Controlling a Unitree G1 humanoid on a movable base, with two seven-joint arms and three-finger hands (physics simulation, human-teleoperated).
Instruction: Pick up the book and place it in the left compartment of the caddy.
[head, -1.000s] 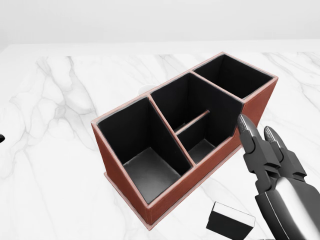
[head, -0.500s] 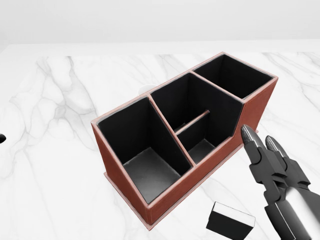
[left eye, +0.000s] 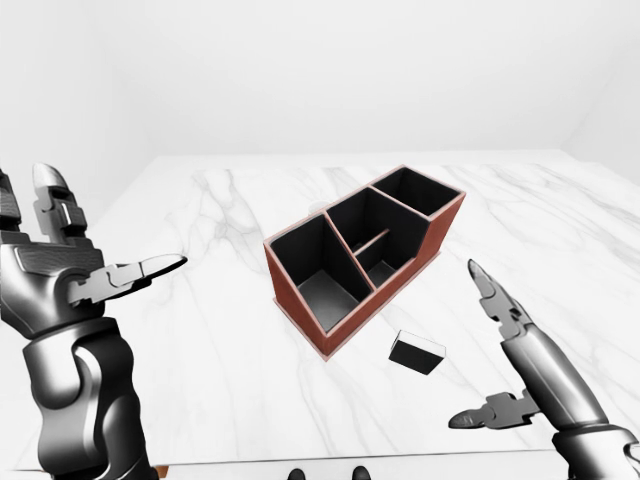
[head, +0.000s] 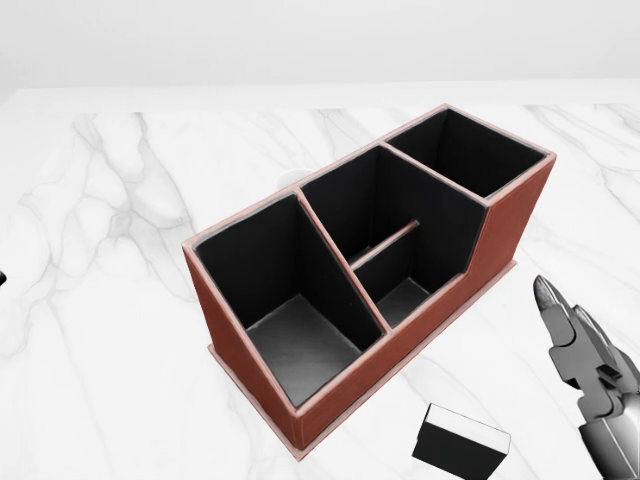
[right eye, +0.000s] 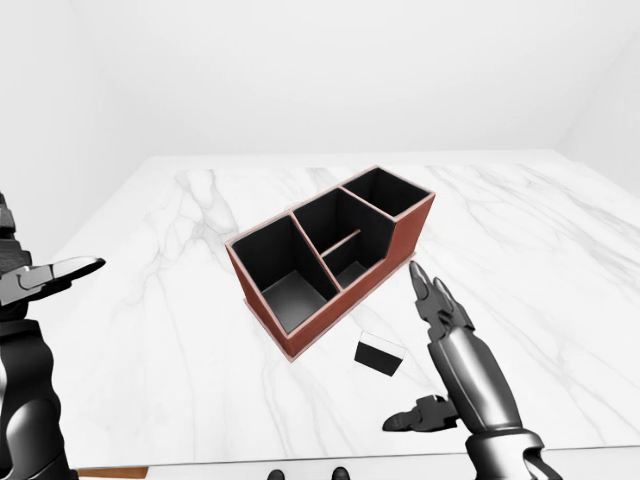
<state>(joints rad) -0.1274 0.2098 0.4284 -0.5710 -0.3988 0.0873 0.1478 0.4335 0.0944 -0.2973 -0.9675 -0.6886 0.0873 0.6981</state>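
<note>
- The book (head: 461, 445) is cut by the head view's bottom edge; its lower part does not show.
- The right hand (head: 590, 365) runs off that view's lower right corner.
- The left hand (right eye: 30, 280) is clipped by the right-eye view's left edge.
- The caddy (head: 255, 375)'s near wall hides part of each compartment floor.

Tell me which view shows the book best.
The left-eye view: the whole book lies clear on the marble table beside the caddy. The right-eye view also shows it whole, but close to the right hand. The head view crops it at the bottom edge.
</note>
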